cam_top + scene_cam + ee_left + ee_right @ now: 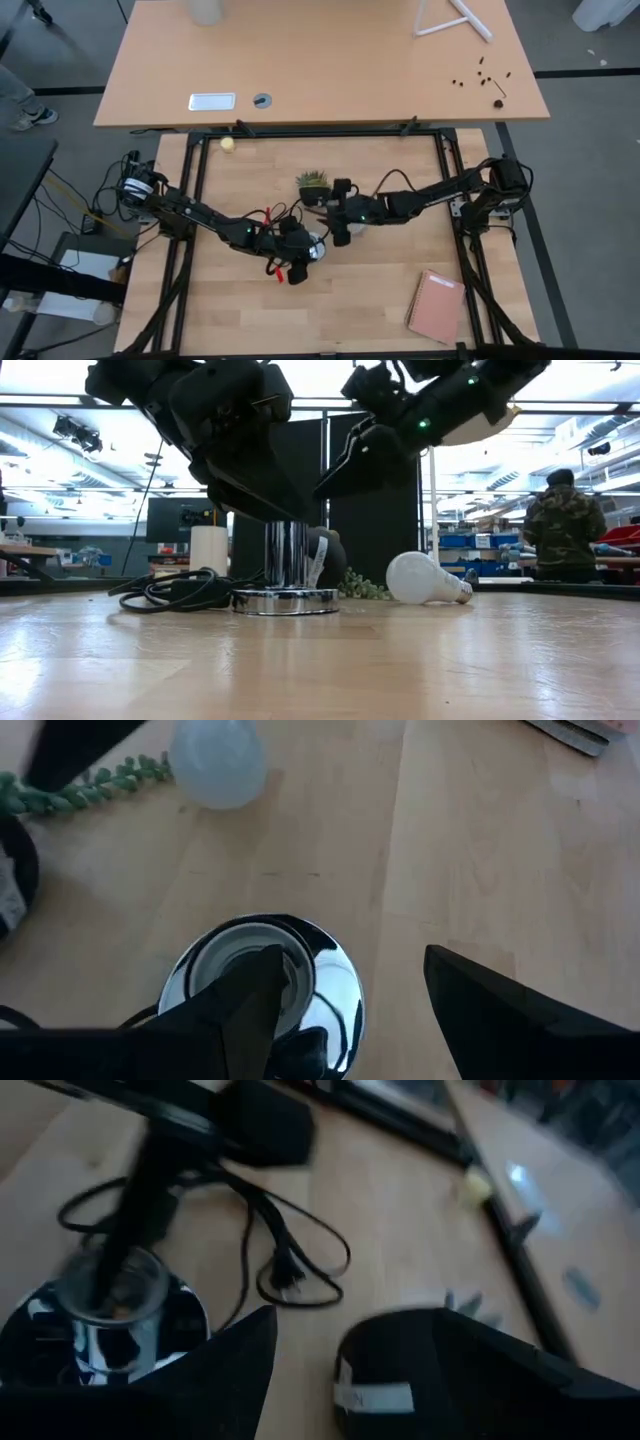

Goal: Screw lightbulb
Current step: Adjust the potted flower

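The white lightbulb [420,577] lies on its side on the table, its screw base [463,592] pointing toward the picture's right; it also shows beyond the socket in the left wrist view [218,762]. The chrome socket disc [286,575] stands on its flat base at mid table, its black cord [290,1260] trailing off. My left gripper [352,952] is open right at the socket, one finger over its cup [245,970], the other out over bare table. My right gripper [335,475] hangs open above and beside the socket, holding nothing. My left gripper comes at the socket slanting down from the table's left. One finger [240,1010] lies over the rim of the socket's cup. I cannot tell whether it touches the socket.
A black plant pot [313,185] with green strands [90,785] stands just behind the socket and bulb. A pink notebook [437,305] lies near the front right. A small yellow ball [228,144] sits at the far left. A person [562,525] stands in the room beyond.
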